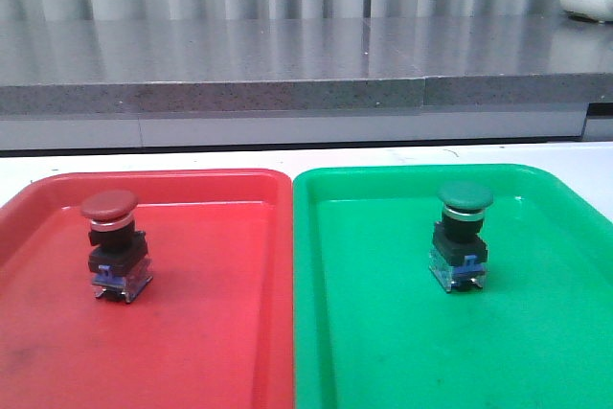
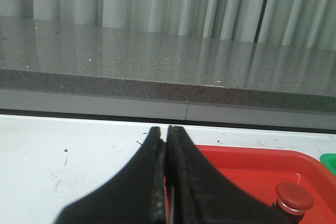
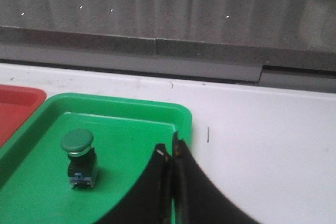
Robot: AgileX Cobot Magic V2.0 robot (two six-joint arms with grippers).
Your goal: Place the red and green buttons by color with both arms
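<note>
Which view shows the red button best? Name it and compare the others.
The front view: the red button stands upright and whole in the red tray, cap to base. The left wrist view catches only its cap, behind the shut left gripper. The right wrist view shows just a corner of the red tray, no red button.

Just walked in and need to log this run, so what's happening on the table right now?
Nothing is being handled at the moment. The red button stands upright in the red tray, and the green button stands upright in the green tray, so the colors are sorted. The left pincer and right pincer are both shut and empty, away from the buttons.
</note>
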